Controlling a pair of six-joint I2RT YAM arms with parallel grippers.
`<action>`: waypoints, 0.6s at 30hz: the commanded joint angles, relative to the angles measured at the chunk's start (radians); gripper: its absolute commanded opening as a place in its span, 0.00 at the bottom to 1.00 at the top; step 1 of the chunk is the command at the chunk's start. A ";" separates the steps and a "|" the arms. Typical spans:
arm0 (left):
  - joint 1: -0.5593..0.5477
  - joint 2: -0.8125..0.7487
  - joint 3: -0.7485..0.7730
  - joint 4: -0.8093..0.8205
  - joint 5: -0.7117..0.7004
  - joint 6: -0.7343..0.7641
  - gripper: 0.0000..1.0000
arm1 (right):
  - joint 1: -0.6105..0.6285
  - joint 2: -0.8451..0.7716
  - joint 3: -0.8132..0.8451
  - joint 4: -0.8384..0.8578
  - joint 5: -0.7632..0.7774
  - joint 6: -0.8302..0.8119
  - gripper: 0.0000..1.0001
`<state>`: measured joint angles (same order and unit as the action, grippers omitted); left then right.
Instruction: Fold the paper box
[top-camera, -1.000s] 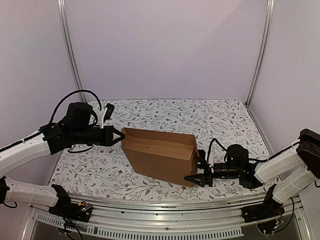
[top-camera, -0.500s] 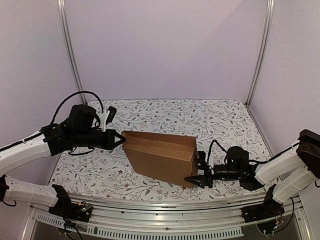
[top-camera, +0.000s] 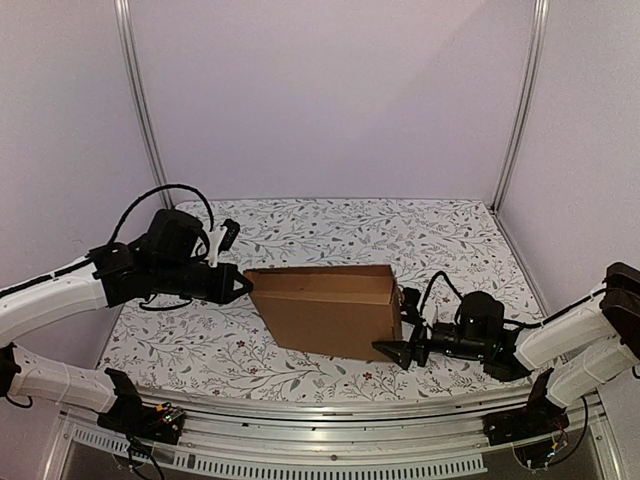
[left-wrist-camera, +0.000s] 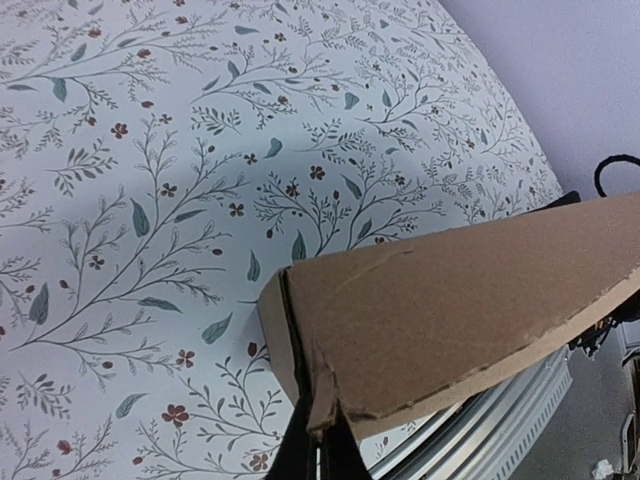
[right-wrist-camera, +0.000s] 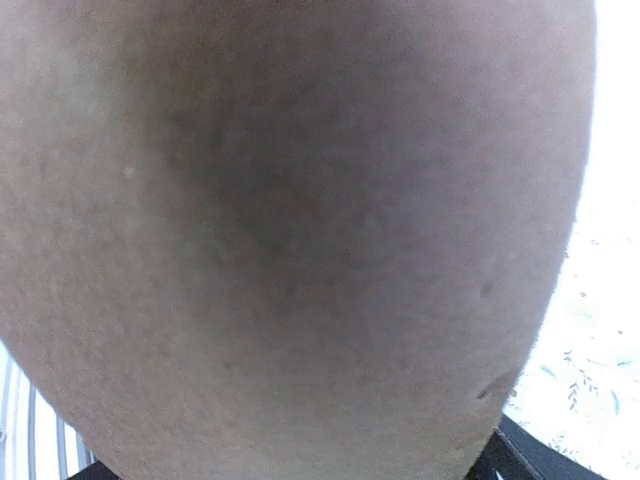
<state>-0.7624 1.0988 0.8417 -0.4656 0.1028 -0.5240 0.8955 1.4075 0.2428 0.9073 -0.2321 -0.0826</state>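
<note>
Nothing here can be read: no words, labels, brands or numbers show on the paper box (top-camera: 325, 312) between the jaws, nor on the flowered tablecloth (top-camera: 330, 225) beneath them.

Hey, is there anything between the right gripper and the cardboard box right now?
Nothing visible. The right gripper sits right up against the right end of the box, jaws spread, and its wrist camera sees almost only cardboard. The left gripper is pinched on the box's left corner.
</note>
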 joint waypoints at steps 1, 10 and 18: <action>-0.028 0.033 -0.026 -0.198 0.002 0.001 0.00 | -0.011 -0.048 -0.026 0.033 0.078 0.022 0.89; -0.028 0.035 -0.002 -0.205 -0.038 -0.017 0.00 | -0.032 -0.094 -0.055 0.022 0.097 0.067 0.99; -0.028 0.038 0.033 -0.205 -0.065 -0.083 0.00 | -0.033 -0.317 -0.008 -0.235 0.078 0.092 0.99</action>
<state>-0.7700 1.1084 0.8783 -0.5358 0.0502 -0.5636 0.8692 1.1923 0.2031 0.8314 -0.1623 -0.0189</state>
